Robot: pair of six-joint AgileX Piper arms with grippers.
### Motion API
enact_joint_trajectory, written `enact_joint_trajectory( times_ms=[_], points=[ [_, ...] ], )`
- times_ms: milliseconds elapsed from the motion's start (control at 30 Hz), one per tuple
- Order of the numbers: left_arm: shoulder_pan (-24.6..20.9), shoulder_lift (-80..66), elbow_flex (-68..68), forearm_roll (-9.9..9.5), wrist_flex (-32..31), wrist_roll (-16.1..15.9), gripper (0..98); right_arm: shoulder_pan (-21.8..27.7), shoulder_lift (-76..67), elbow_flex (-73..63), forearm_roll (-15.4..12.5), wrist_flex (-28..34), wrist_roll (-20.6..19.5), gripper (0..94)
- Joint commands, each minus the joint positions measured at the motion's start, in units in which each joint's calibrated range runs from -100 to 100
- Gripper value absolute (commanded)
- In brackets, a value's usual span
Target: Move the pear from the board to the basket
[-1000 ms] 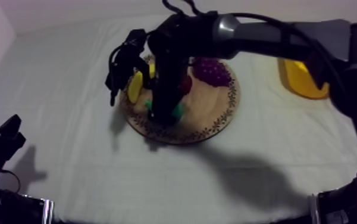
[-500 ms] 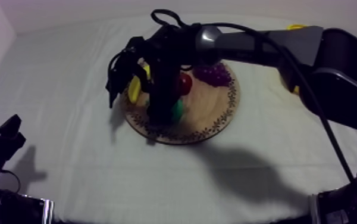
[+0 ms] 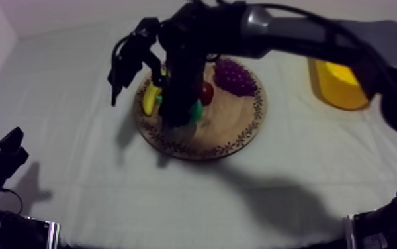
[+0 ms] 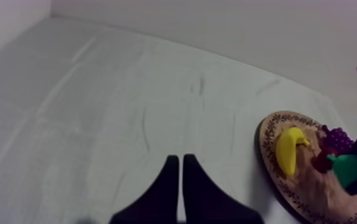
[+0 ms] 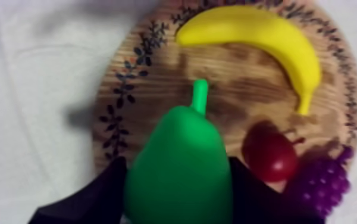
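Pear point(image 5: 178, 170) in right hand point(image 5: 178, 193), near banana point(image 5: 258, 37), small red fruit point(image 5: 270, 156)

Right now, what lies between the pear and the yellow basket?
Top view: the small red fruit and the grapes, on the wooden board beside the pear; past its rim, bare cloth up to the yellow basket.
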Motion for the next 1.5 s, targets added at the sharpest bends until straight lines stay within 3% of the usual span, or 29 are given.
enact_joint_trajectory(
  times_ms=[0, 233, 433, 633, 1133, 1467],
  points=[
    [0.01, 0.02, -0.02, -0.03, 0.00, -0.01, 0.1, -0.03, -4.62, -0.29, 0.13, 1.23, -0.48, 39.0],
    [0.01, 0.02, -0.02, -0.03, 0.00, -0.01, 0.1, 0.24, -14.54, -1.09, 1.09, 6.47, -4.54, 38.4],
    [0.01, 0.02, -0.02, -0.03, 0.00, -0.01, 0.1, 1.25, -20.65, -1.09, 2.23, 10.51, -10.73, 39.9],
    [0.01, 0.02, -0.02, -0.03, 0.00, -0.01, 0.1, 5.78, -25.25, -0.17, 0.89, 13.08, -14.86, 40.6],
    [0.01, 0.02, -0.02, -0.03, 0.00, -0.01, 0.1, 27.19, -29.72, 4.66, -0.45, 12.38, -12.05, 40.4],
    [0.01, 0.02, -0.02, -0.03, 0.00, -0.01, 0.1, 36.24, -27.03, 4.58, 0.41, 9.34, -9.76, 40.9]
  ],
)
